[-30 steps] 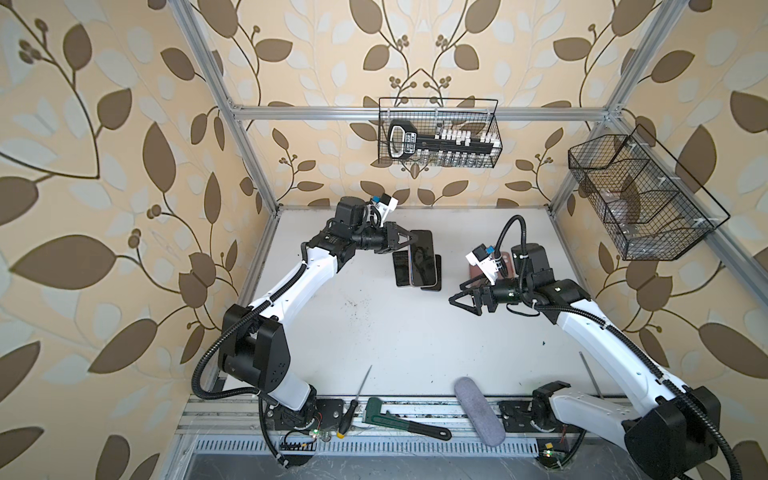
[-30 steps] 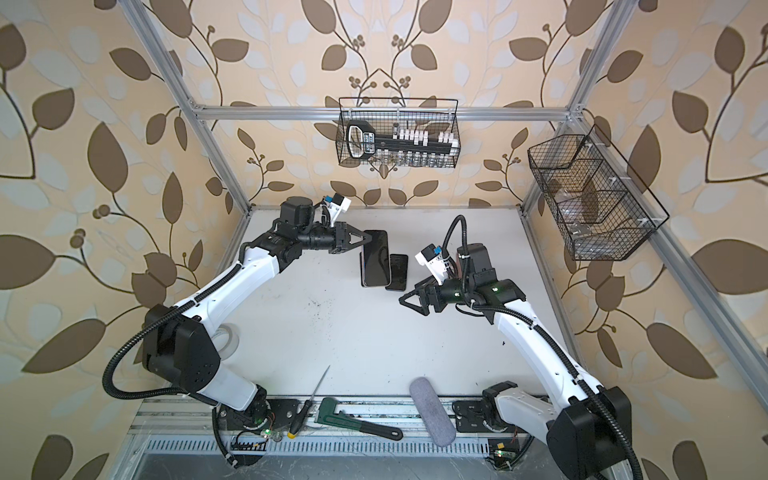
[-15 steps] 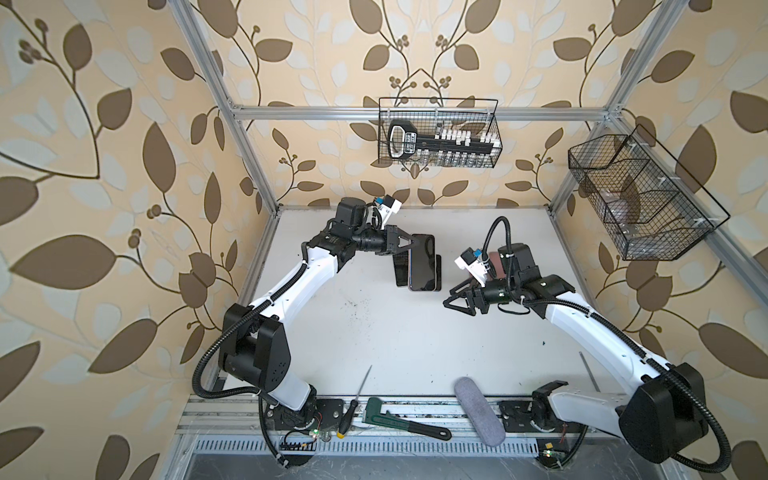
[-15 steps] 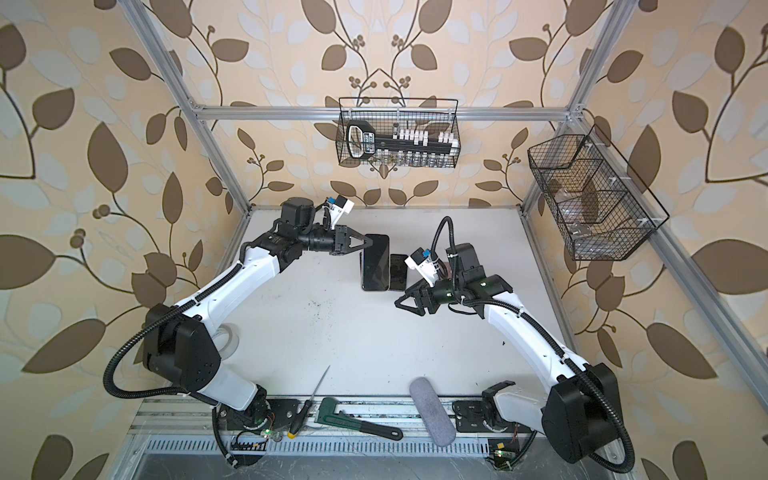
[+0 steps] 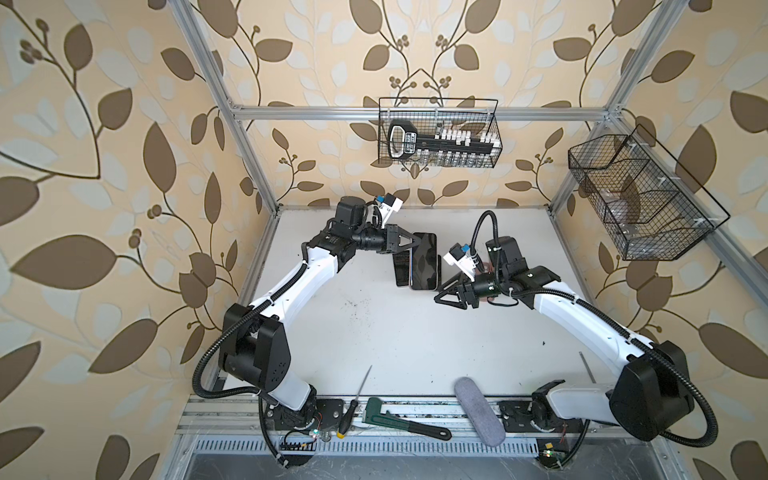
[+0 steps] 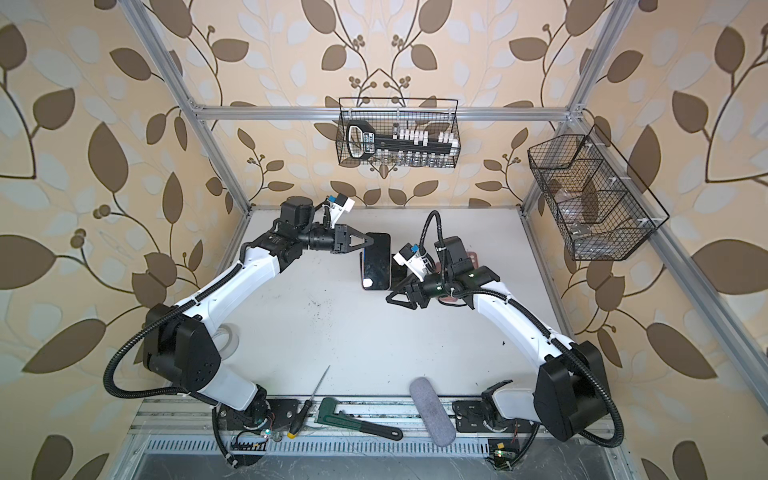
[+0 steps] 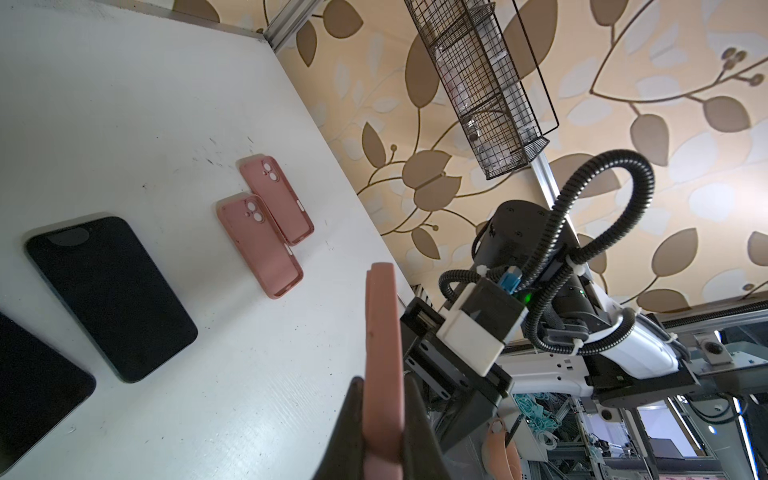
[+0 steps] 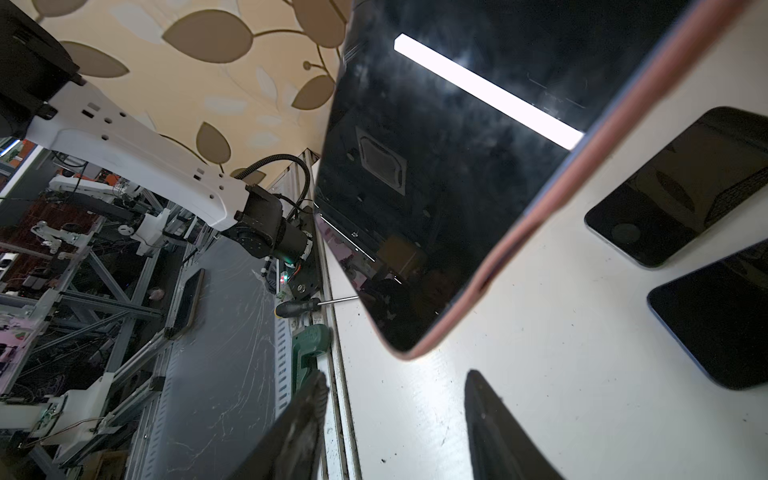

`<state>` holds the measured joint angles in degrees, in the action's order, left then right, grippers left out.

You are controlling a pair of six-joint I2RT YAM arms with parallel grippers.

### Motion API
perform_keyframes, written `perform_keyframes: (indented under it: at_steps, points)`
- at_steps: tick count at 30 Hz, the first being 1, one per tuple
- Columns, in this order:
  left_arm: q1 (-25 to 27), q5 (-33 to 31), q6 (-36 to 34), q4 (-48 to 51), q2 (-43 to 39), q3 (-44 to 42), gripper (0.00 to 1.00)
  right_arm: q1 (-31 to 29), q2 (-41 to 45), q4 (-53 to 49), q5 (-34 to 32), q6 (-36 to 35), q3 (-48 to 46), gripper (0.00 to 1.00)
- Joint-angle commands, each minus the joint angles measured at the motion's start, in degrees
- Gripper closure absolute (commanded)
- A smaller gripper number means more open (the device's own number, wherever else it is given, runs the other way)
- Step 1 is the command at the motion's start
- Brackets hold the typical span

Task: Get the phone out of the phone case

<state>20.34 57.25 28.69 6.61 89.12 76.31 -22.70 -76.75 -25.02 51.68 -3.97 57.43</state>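
Left wrist view: left gripper [image 7: 384, 424] is pinching the pink phone case [image 7: 384, 332] at its far left edge, holding it above the bench [image 5: 374, 332] with the phone [image 5: 424, 266] sitting inside. Right gripper [image 8: 399, 424] is hanging half spread just beside the near right corner, touching nothing. One bare phone [image 7: 112, 297] and another bare phone [image 7: 33, 386] are lying underneath. Two empty cases [image 7: 259, 245] are lying farther right, under the right arm. Phone is facing screen up, long axis running far to near.

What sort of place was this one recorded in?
Most likely an enclosed robot test cell in a lab, not a home: leaf-patterned wallpaper panels line a silver aluminium frame around a white tabletop, and the right wrist view shows more metal-framed robot rigs beyond.
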Motion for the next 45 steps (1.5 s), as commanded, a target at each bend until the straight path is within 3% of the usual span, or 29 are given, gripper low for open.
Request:
perform_keyframes:
  at_steps: [1, 27, 28, 29, 30, 38, 45]
  points:
    - [0.8, 3.5, 0.7, -4.8, -2.0, 0.4, 1.00, -0.7, -1.0, 0.1, 1.9, -1.8, 2.3, 0.49]
    - [1.5, 3.9, 2.8, -7.4, -2.2, -0.2, 1.00, 1.1, -3.4, -1.6, 7.3, -3.5, 3.1, 0.70]
    - [1.5, 3.9, 2.9, -7.6, -2.2, -0.2, 1.00, 1.2, -3.5, -1.5, 7.6, -3.5, 3.1, 0.74]
    - [1.5, 3.9, 3.1, -7.7, -2.2, -0.2, 1.00, 1.3, -3.5, -1.6, 7.6, -3.6, 3.1, 0.86]
    - [1.5, 4.0, 3.2, -7.8, -2.2, -0.2, 1.00, 1.3, -3.5, -1.6, 7.5, -3.6, 3.1, 0.91]
    - [2.0, 4.0, 3.5, -8.4, -2.1, -0.3, 1.00, 1.7, -3.2, -1.1, 8.2, -3.7, 3.0, 0.79]
    - [2.2, 4.2, 3.7, -8.5, -1.8, -0.1, 1.00, 2.9, -3.2, -0.6, 10.8, -3.7, 3.0, 0.77]
